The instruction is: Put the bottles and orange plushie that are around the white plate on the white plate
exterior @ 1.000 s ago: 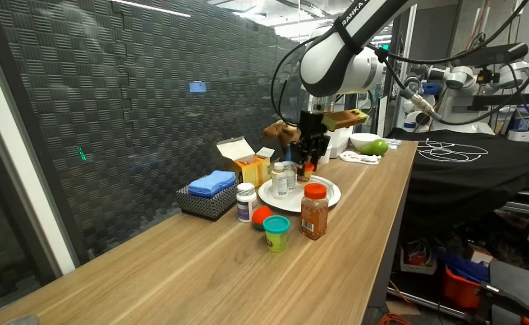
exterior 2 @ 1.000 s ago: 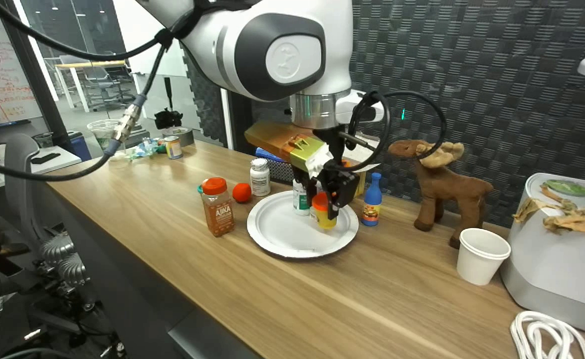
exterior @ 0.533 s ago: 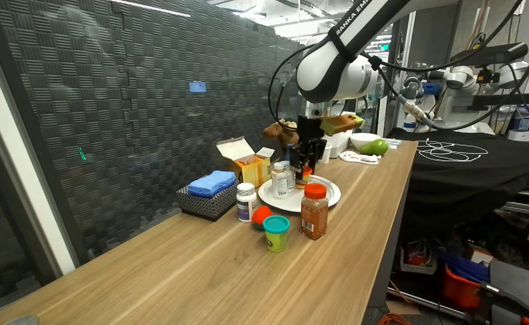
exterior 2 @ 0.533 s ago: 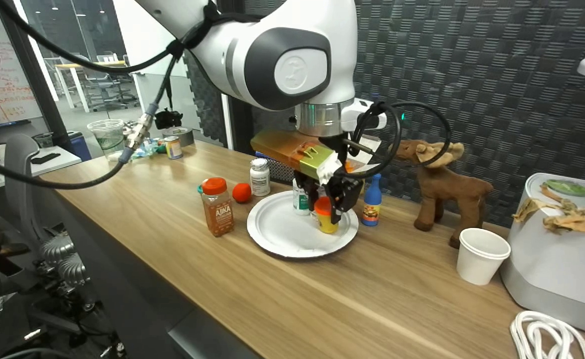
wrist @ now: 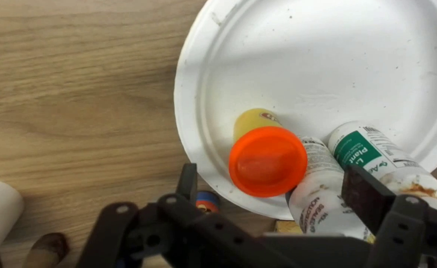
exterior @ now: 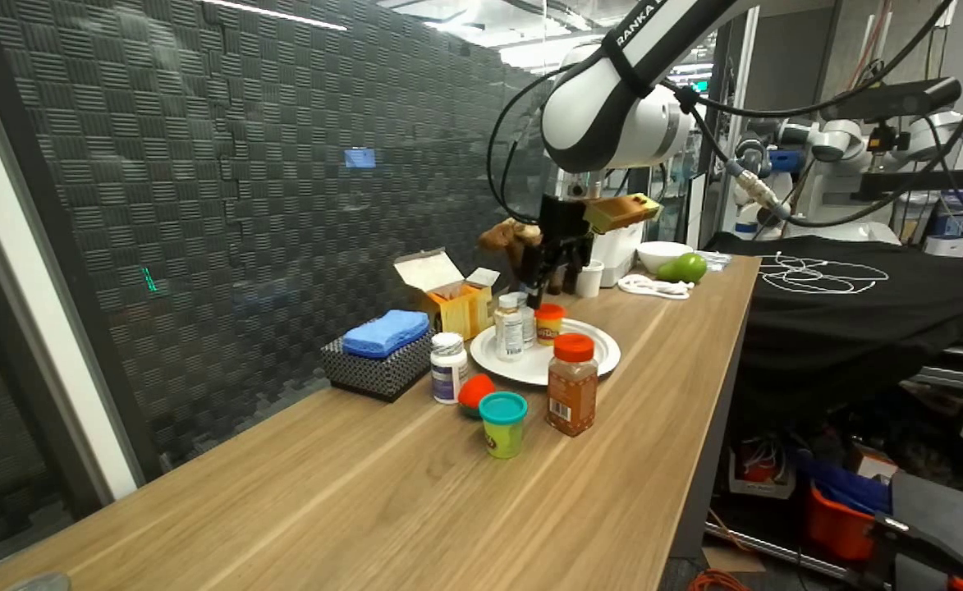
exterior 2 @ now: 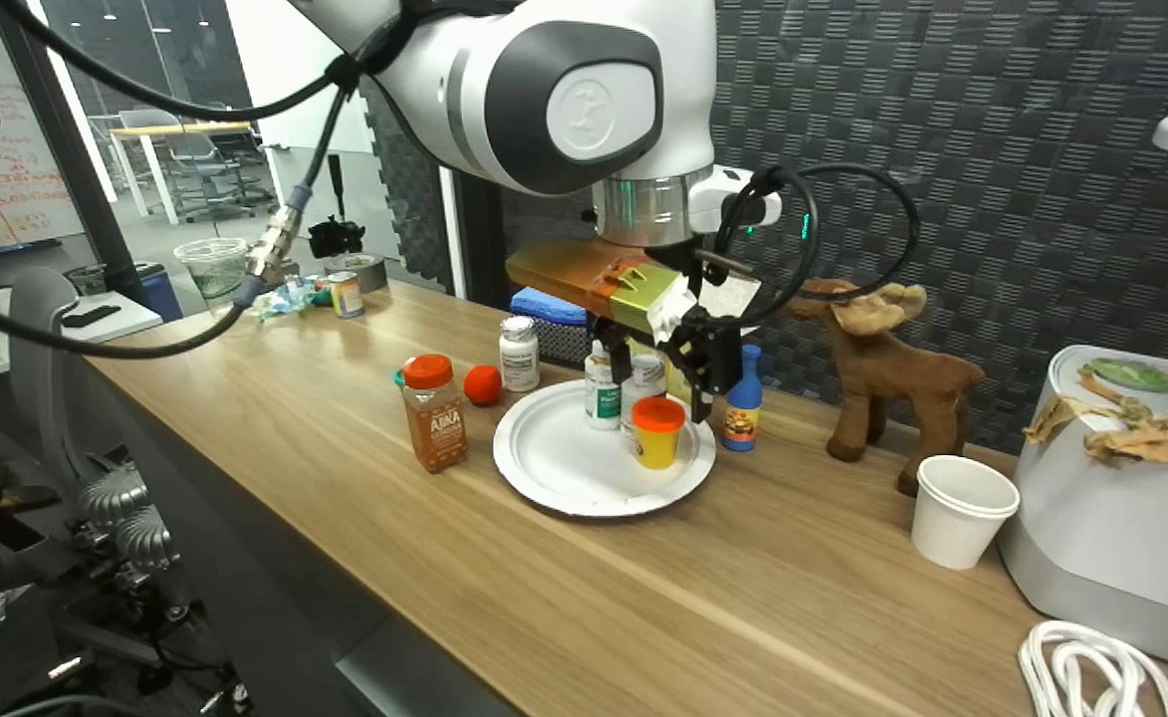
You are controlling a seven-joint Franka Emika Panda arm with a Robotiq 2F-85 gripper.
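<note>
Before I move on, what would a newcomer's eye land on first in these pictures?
Most likely the orange-lidded Play-Doh tub, upright on the white plate below the open claw. Next, perhaps, the AJIKA jar with its red-orange lid, beside the plate, and the brown plush moose standing near the white paper cup in an exterior view.

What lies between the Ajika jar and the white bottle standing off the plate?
The orange plushie sits between the jar and the bottle in both exterior views. The green tub partly hides it in an exterior view.
</note>
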